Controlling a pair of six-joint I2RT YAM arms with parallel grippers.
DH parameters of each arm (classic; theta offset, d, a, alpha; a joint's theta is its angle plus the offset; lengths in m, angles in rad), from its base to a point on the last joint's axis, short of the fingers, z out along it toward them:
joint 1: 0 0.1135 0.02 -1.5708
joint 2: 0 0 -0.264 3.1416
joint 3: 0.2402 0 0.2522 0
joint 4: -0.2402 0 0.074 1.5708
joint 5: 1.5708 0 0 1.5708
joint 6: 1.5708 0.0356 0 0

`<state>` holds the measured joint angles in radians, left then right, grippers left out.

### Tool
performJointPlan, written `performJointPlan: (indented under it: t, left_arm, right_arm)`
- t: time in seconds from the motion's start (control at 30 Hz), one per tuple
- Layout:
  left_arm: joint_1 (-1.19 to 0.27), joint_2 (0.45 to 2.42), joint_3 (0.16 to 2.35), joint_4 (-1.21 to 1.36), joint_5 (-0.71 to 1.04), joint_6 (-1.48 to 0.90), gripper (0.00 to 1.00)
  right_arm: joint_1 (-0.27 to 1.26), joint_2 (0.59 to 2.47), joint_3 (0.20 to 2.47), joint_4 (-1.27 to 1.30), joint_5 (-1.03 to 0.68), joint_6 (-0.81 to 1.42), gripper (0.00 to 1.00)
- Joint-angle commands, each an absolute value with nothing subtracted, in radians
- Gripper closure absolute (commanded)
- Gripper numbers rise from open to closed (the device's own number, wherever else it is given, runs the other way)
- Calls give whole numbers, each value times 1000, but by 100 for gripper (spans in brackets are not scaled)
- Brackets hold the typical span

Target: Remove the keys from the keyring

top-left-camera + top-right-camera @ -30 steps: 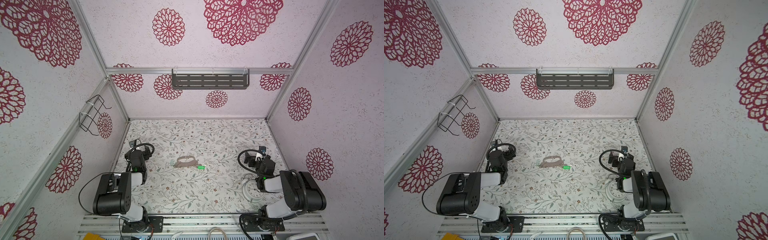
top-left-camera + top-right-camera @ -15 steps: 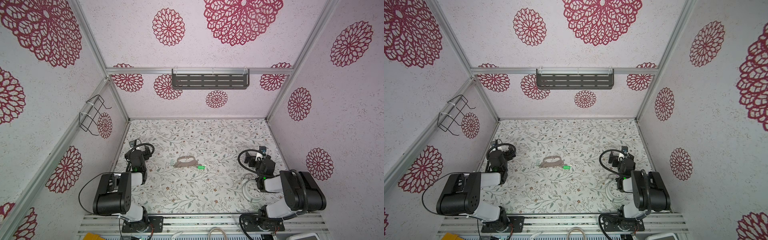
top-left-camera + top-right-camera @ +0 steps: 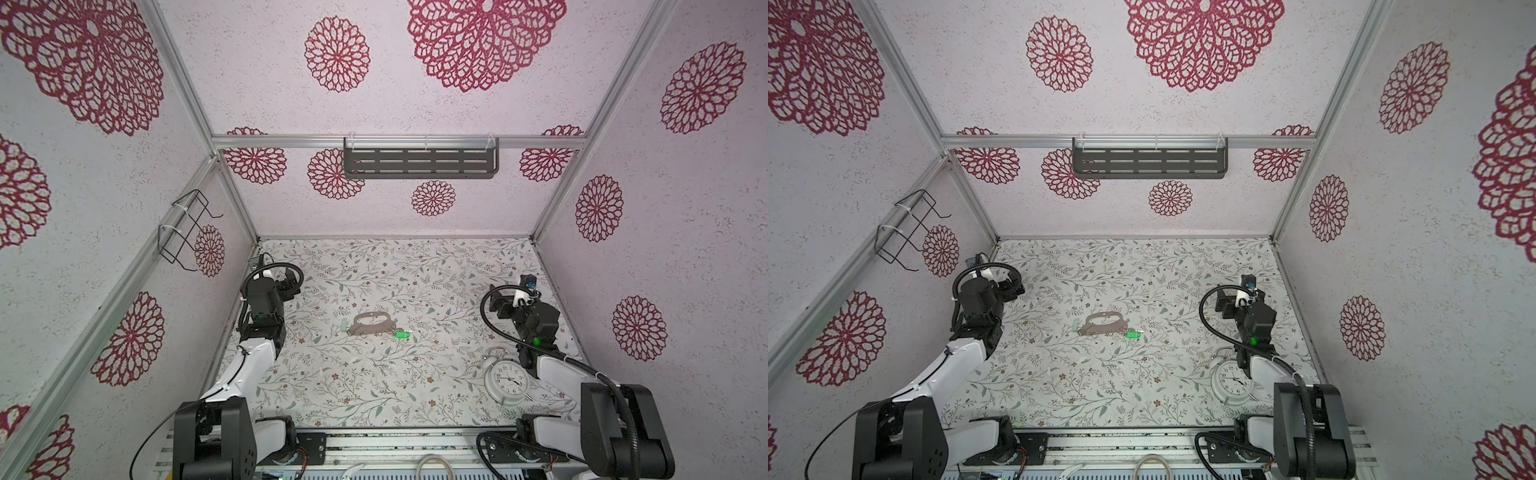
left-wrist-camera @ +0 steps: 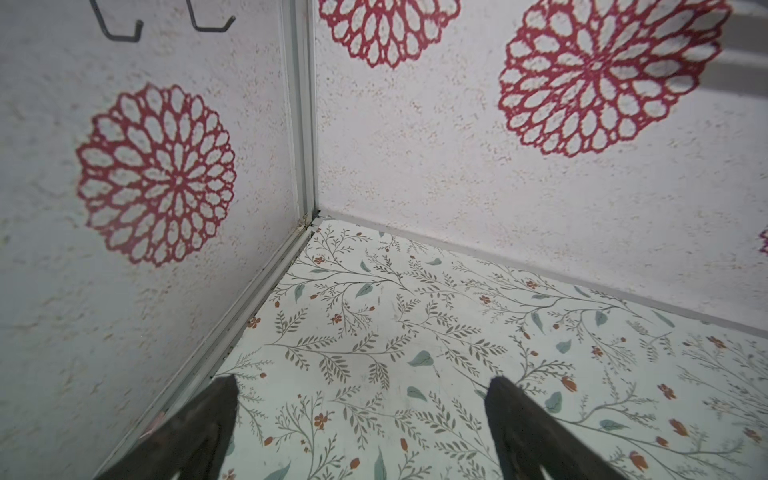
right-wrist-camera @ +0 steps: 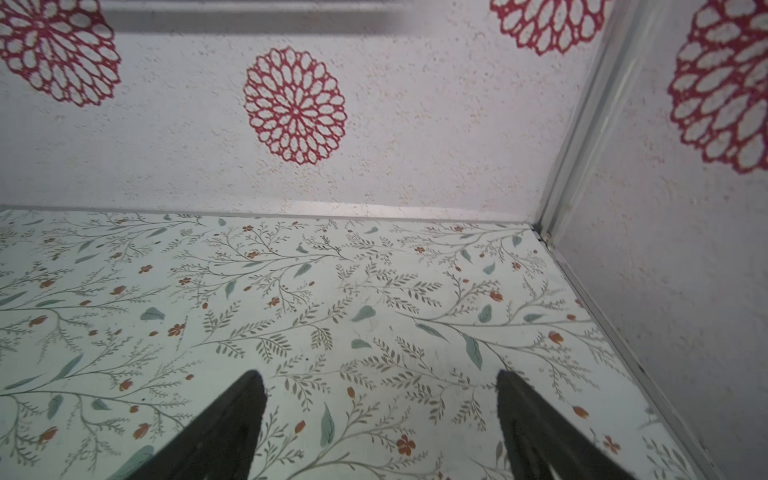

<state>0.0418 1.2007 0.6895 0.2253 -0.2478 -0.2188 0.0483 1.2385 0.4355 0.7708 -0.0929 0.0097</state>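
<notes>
The keyring [image 3: 372, 324] [image 3: 1104, 324], a flat brown-grey loop, lies on the floral table in the middle of both top views. A key with a green tag [image 3: 401, 334] [image 3: 1132, 333] lies at its right end. At its left end is a key with a pale tag [image 3: 344, 325] [image 3: 1076, 324]. My left gripper [image 3: 291, 281] [image 4: 361, 384] hovers far left of the ring, open, with only bare table between its fingers. My right gripper [image 3: 500, 304] [image 5: 380, 376] stays far right, also open and empty. Neither wrist view shows the keyring or the keys.
A round white alarm clock [image 3: 506, 376] [image 3: 1232, 380] lies on the table at the front right, beside my right arm. A dark slotted shelf [image 3: 419, 163] hangs on the back wall and a wire rack [image 3: 185, 226] on the left wall. Walls close in three sides.
</notes>
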Motion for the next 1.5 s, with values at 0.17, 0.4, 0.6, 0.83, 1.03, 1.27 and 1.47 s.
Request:
performJointPlan:
  t: [0.17, 0.4, 0.6, 0.83, 1.03, 1.27, 1.47]
  left_arm:
    - [-52, 1117, 757, -200, -208, -403, 2]
    - [-52, 1093, 738, -280, -98, -511, 2]
    - [-53, 1117, 715, -289, -15, -544, 2]
    - [-94, 1172, 684, -273, 1, -534, 2]
    - [-182, 1277, 732, -290, -32, -506, 1]
    - [-212, 1371, 768, -271, -22, -509, 1]
    - [-212, 1408, 785, -266, -11, -515, 1]
  right_arm:
    - [364, 1437, 785, 352, -93, 13, 18]
    - [590, 1773, 1151, 79, -26, -91, 18]
    - [687, 1965, 1361, -88, -10, -162, 15]
    - [726, 2083, 1500, -194, 2, -197, 13]
    - [733, 2126, 1538, -227, 13, -199, 9]
    - [736, 2150, 1549, -252, 1, -194, 4]
    - [736, 2170, 1562, -270, 59, -170, 4]
